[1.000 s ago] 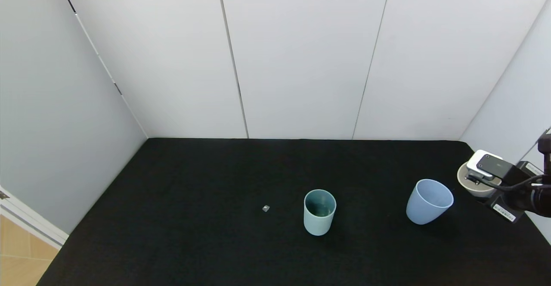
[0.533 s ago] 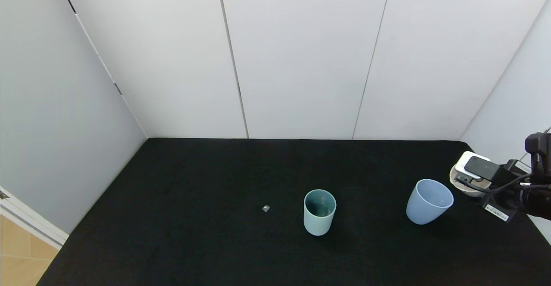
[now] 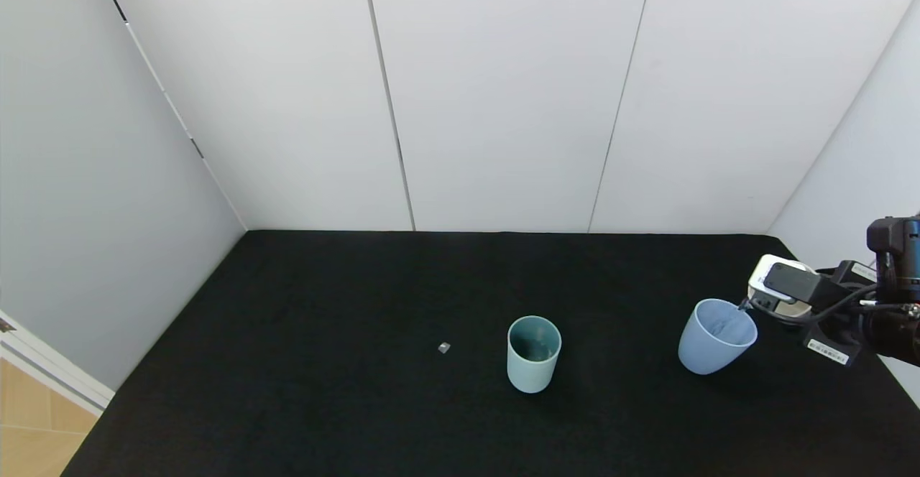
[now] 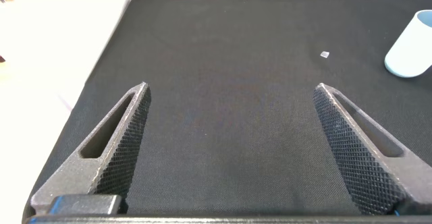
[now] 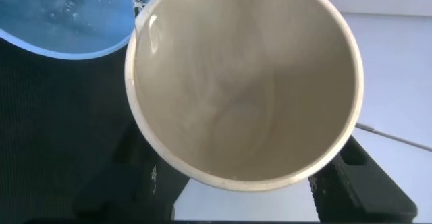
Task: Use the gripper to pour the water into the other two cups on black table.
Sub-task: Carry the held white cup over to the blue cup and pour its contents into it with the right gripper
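My right gripper (image 3: pixel 799 303) is shut on the beige cup (image 5: pixel 243 82) and holds it tilted, its rim at the edge of the periwinkle-blue cup (image 3: pixel 716 335). In the right wrist view, water (image 5: pixel 67 11) ripples inside the blue cup (image 5: pixel 40 35), and a wet sheen lies on the beige cup's inner wall. In the head view the beige cup is mostly hidden behind the camera module. The teal-green cup (image 3: pixel 533 353) stands upright near the middle of the black table (image 3: pixel 323 391). My left gripper (image 4: pixel 231 90) is open and empty, raised over the table's left side.
A small grey bit (image 3: pixel 443 348) lies on the cloth left of the teal cup, which also shows in the left wrist view (image 4: pixel 410 45). White walls close the table at the back and on both sides. The right wall is close behind my right arm.
My right gripper has moved left and up toward the blue cup and tipped the beige cup over its rim. Water now shows inside the blue cup.
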Controlling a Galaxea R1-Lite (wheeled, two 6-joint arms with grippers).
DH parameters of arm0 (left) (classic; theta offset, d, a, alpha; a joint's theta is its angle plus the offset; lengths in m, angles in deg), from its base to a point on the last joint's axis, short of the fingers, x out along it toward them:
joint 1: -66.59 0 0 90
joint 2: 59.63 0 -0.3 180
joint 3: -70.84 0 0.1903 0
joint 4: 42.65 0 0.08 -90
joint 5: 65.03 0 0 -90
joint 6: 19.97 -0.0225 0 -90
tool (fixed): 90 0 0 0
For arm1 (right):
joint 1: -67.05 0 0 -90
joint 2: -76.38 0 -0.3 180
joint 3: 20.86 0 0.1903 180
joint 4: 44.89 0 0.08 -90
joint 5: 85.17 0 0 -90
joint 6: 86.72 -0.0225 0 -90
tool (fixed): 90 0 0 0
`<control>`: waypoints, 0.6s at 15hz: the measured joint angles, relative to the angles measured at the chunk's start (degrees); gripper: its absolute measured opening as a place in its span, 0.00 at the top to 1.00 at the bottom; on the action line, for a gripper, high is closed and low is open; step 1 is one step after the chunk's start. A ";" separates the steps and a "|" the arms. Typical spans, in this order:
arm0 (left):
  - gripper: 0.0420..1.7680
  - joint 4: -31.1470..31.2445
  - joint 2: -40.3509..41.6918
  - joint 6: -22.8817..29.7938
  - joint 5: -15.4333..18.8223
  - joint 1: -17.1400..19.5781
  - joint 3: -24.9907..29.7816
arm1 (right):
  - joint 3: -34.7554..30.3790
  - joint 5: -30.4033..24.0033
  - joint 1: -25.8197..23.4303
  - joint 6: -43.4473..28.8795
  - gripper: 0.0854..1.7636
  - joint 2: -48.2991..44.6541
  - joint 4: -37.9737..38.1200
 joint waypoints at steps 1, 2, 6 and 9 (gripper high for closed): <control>0.03 0.00 0.00 0.00 0.00 0.00 0.00 | 0.09 0.01 0.04 0.46 0.31 0.05 0.06; 0.03 0.00 0.00 0.00 0.02 0.00 0.00 | 0.27 0.04 0.04 0.91 0.31 0.07 0.06; 0.03 0.00 0.00 0.00 0.02 0.00 0.00 | 0.88 1.91 0.00 2.54 0.31 0.27 0.02; 0.03 0.00 0.00 -0.02 0.00 0.00 0.00 | 1.27 1.99 0.55 2.89 0.31 0.44 0.11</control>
